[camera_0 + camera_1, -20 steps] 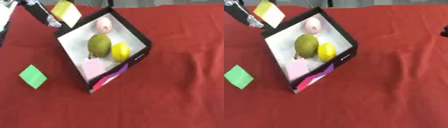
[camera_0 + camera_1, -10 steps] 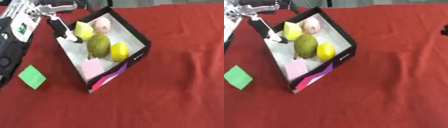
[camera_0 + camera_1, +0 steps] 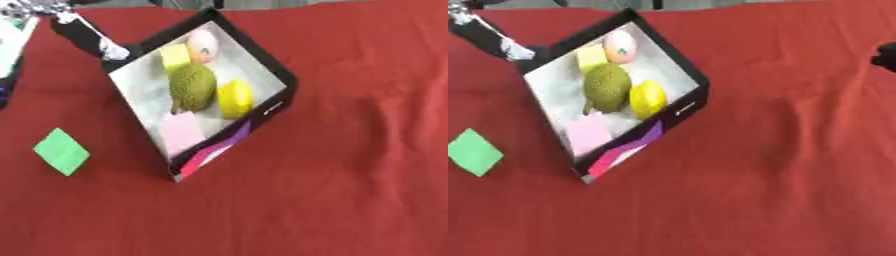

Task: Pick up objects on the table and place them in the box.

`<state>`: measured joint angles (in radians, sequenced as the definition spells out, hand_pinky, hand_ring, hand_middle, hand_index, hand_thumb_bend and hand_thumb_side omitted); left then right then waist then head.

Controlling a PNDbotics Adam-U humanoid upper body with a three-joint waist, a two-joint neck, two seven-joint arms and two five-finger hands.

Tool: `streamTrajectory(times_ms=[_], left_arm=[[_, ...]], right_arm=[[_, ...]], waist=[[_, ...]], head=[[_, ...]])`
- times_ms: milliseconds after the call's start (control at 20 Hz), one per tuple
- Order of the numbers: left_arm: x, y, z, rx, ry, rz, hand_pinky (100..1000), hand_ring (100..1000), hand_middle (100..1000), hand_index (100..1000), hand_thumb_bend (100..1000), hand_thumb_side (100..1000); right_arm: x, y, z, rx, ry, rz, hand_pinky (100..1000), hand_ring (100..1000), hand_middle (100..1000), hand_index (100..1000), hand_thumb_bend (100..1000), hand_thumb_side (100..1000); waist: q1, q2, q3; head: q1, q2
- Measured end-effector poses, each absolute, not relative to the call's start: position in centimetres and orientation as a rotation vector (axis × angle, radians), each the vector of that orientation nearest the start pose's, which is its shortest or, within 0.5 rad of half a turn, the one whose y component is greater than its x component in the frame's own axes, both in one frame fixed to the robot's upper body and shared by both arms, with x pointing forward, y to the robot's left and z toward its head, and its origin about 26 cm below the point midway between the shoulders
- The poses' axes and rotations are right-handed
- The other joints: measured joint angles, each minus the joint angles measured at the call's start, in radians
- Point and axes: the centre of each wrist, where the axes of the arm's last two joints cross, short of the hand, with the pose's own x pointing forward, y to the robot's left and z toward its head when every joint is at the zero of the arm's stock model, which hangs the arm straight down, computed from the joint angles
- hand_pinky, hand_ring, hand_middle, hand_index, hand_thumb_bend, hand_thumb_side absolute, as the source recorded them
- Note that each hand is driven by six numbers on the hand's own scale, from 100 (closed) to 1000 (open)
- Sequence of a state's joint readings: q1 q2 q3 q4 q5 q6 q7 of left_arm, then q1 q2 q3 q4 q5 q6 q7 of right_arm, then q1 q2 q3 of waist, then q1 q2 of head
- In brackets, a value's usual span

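A black box with a white inside (image 3: 258, 49) lies askew on the red cloth. It holds a pink round fruit (image 3: 203, 42), a yellow block (image 3: 175, 56), a green spiky fruit (image 3: 194, 86), a yellow lemon (image 3: 234, 97) and a pink square (image 3: 182, 131). A green square (image 3: 61, 151) lies flat on the cloth left of the box. My left hand (image 3: 86, 36) is at the top left, open, a straight finger ending just outside the box's far left corner. Only a dark edge of my right hand (image 3: 885, 56) shows at the far right.
Red cloth (image 3: 350, 165) covers the whole table, with light wrinkles to the right of the box. A white and black part of my left arm (image 3: 13, 42) runs along the left edge.
The yellow block, held above the box's far corner a second ago, now lies inside the box beside the pink fruit. My left hand has let it go and drawn back up and left.
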<state>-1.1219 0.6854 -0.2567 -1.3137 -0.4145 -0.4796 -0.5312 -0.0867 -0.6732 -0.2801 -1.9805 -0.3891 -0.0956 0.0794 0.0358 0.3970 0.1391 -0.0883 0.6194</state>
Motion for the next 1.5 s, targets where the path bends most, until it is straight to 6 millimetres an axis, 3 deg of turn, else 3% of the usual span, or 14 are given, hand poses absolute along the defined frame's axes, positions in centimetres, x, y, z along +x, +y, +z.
streamTrajectory(times_ms=[150, 350, 600, 800, 1100, 1250, 1500], left_arm=[[38.4, 28.1, 37.6, -0.824, 2.392, 2.303, 816, 807, 736, 834, 401, 253], [33.5, 29.9, 37.5, -0.735, 2.253, 2.404, 811, 809, 729, 820, 419, 293], [30.5, 32.0, 36.1, -0.732, 2.136, 2.55, 813, 815, 732, 818, 472, 291], [29.8, 32.9, 35.3, -0.755, 2.074, 2.601, 817, 821, 739, 820, 515, 264], [30.0, 33.2, 34.0, -0.746, 2.024, 2.66, 818, 822, 748, 837, 520, 337], [30.3, 33.3, 33.7, -0.743, 2.025, 2.668, 815, 821, 747, 845, 513, 229], [31.5, 33.0, 34.0, -0.757, 2.051, 2.611, 804, 816, 765, 844, 480, 153]], right_arm=[[26.2, -38.8, 22.2, -0.254, -2.211, 0.37, 950, 795, 736, 946, 100, 561], [26.1, -38.9, 22.0, -0.261, -2.216, 0.365, 950, 796, 736, 946, 100, 558], [25.8, -39.1, 21.6, -0.282, -2.217, 0.364, 949, 796, 737, 945, 100, 554], [25.7, -39.2, 21.4, -0.297, -2.217, 0.367, 949, 797, 737, 945, 100, 553], [25.7, -39.2, 21.4, -0.302, -2.217, 0.376, 949, 797, 737, 945, 100, 554], [25.7, -39.2, 21.4, -0.303, -2.216, 0.378, 949, 797, 737, 945, 100, 553], [25.6, -39.2, 21.3, -0.307, -2.211, 0.378, 948, 797, 738, 945, 100, 553]], waist=[[-0.001, 0.0, 0.005], [-0.008, -0.001, 0.011], [-0.023, -0.005, 0.021], [-0.026, -0.007, 0.026], [-0.031, -0.007, 0.025], [-0.032, -0.007, 0.025], [-0.032, -0.011, 0.026]], head=[[-0.015, 0.004], [-0.028, 0.004], [-0.038, 0.004], [-0.037, 0.004], [-0.022, 0.004], [-0.004, 0.004], [0.008, 0.004]])
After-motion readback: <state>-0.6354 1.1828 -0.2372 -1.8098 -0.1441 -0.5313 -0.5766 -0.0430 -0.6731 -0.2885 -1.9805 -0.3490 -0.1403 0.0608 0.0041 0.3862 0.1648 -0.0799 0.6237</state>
